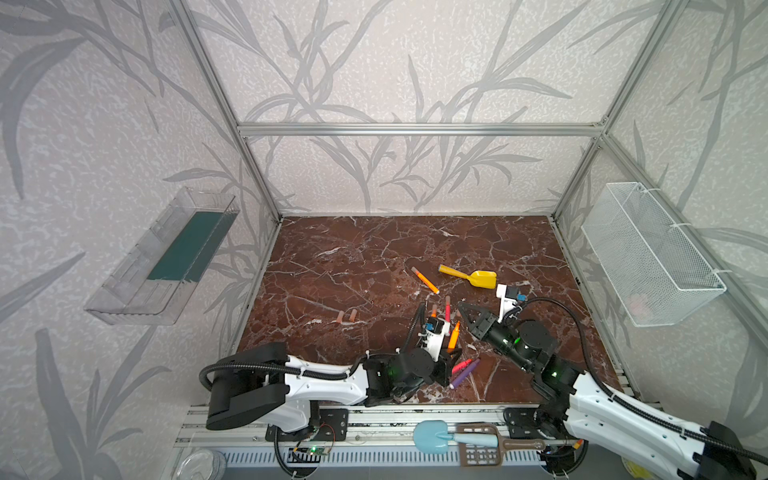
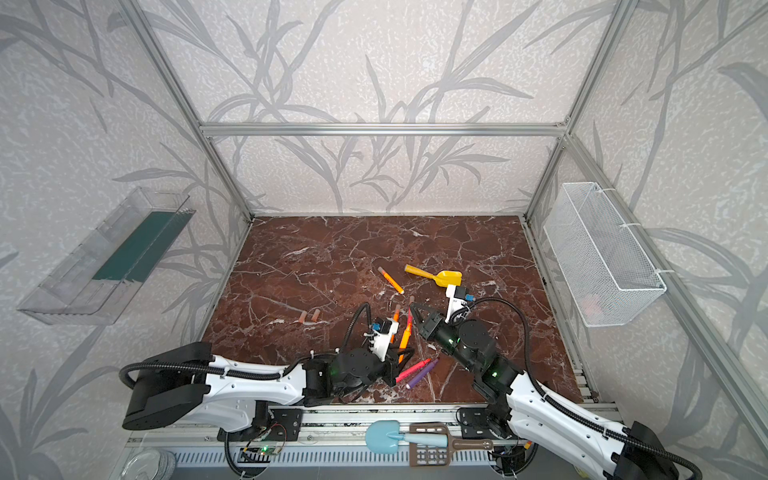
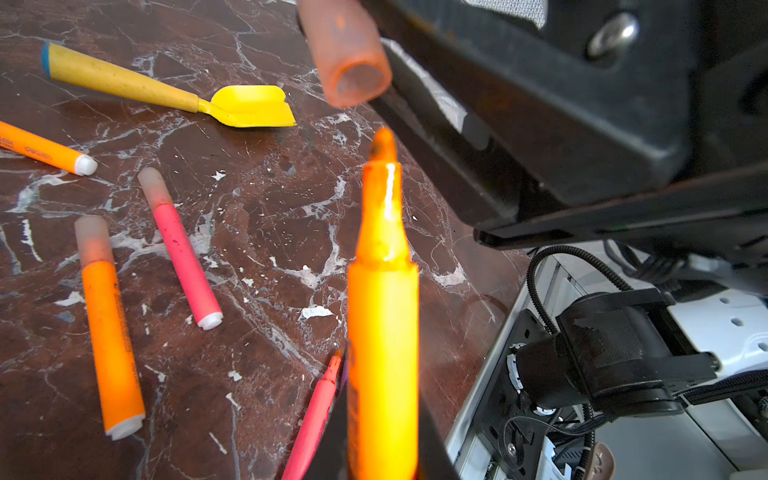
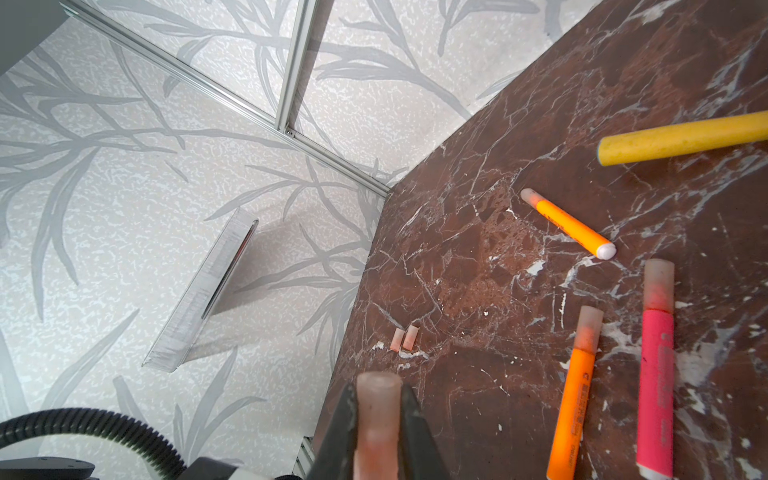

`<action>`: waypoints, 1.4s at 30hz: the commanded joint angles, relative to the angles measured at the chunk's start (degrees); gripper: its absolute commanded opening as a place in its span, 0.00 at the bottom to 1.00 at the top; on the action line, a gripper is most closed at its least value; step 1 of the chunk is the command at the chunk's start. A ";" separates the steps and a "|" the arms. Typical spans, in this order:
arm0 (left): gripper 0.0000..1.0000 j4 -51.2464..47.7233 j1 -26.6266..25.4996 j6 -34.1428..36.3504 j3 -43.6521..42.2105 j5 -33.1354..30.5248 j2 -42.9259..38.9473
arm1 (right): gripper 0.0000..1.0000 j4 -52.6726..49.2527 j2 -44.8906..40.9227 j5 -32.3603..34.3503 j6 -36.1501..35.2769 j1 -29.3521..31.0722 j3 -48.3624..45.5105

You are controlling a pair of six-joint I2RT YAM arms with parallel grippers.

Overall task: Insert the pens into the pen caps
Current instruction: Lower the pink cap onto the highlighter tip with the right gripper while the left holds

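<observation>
Orange pen (image 3: 382, 311), marbled table (image 3: 270, 216), seemingly pinkish cap (image 3: 345, 54)

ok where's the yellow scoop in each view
Top view: scoop right of centre, lying flat.
Top view: same spot.
Left wrist: whole, bowl and handle.
Right wrist: handle only, cut by the picture's edge.
Landmark: the orange pen lying nearest its handle, in all four.

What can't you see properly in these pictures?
- Held orange pen: back end cut off by the left wrist view's edge.
- Cap in the right fingers: too small in both top views.
- Purple pen: nearly hidden behind the held pen, left wrist view.
- Pinkish thing in the wire basket: blurred by mesh.
</observation>
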 commanded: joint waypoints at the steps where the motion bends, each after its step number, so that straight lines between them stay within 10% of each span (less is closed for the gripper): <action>1: 0.00 1.21 0.39 0.30 1.49 -0.79 0.21 | 0.16 3.42 0.52 -1.60 0.39 -0.08 -0.82; 30: 0.00 4.67 3.82 -1.73 1.02 3.03 1.20 | 0.11 2.42 -0.30 -1.28 -1.02 2.55 -1.80; 42: 0.00 3.96 7.95 -2.56 0.90 7.43 -3.21 | 0.10 0.37 -1.12 8.84 -7.59 11.34 -1.44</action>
